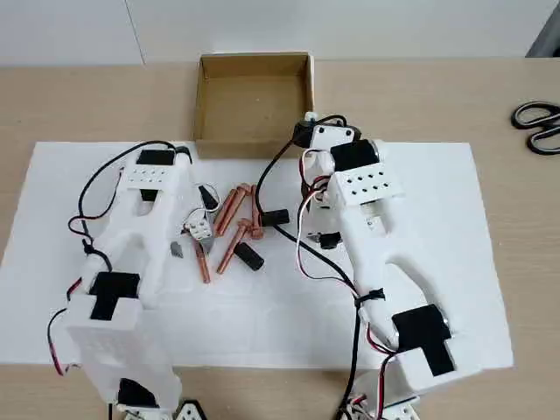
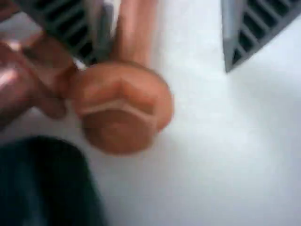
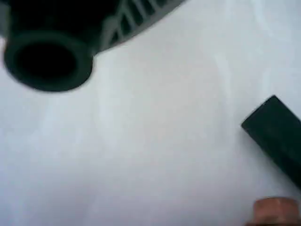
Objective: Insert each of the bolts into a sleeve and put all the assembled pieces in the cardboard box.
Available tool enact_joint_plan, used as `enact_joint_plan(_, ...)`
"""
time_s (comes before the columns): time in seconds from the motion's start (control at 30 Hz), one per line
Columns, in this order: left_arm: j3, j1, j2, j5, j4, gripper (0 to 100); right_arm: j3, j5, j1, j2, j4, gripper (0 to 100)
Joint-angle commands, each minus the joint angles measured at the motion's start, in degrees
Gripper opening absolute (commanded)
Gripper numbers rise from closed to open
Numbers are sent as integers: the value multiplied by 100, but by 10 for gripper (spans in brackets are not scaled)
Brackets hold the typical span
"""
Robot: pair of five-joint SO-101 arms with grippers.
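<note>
- Left pincer [image 2: 160, 56]: the jaws are spread wide and nothing is gripped. One jaw is set just beside a bolt [image 2: 122, 108], which lies on the white sheet [image 1: 262, 324] with its hex head turned toward the wrist camera.
- Right pincer [image 3: 89, 37]: it is closed on the held sleeve [image 3: 47, 61], whose open bore is presented to the camera, raised above the sheet.
- Other bolts [image 1: 232, 219]: these are grouped on the sheet between the two arms, with a loose sleeve [image 1: 249, 255] just beside them.
- Cardboard box [image 1: 199, 96]: it is placed on the counter [image 1: 87, 96] at the sheet's far edge. No assembled piece is seen inside.
- Step in hand, as judged: the bolt is to be taken up for insertion into the held sleeve.
- Handling note: the jaws are best centred on the shank rather than the head and closed squarely, so that neighbouring bolts are not dragged along. The shank should be lined up with the bore before any push is made.
</note>
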Motion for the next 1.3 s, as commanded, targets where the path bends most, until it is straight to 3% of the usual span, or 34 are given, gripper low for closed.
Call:
enact_joint_plan(0.0, -233, -62, 97, 88, -185, 0, -26, 35, 48, -321, -75, 5)
enact_joint_plan(0.23, -418, 211, 70, 88, 176, 6, -26, 35, 48, -321, -75, 5)
enact_joint_plan(0.37, -1429, 501, 70, 88, 1556, 6, -26, 44, -13, -303, 75, 5)
enact_joint_plan(0.57, -1736, 466, -844, 97, 1503, 6, -35, 35, -637, -338, 725, 5)
enact_joint_plan(0.7, -1719, 510, -2022, 97, 1512, 6, -79, 26, -796, -629, 549, 6)
enact_joint_plan(0.97, -479, 510, -4396, -229, 1231, 6, 255, 9, -760, -2967, -1086, 6)
enact_joint_plan(1.17, -145, 545, -5495, -431, -580, 6, 2470, 35, -620, -4303, -3846, 6)
enact_joint_plan(1.27, -136, 545, -5908, -88, -1530, 6, 3745, 44, -321, -4760, -5332, 5)
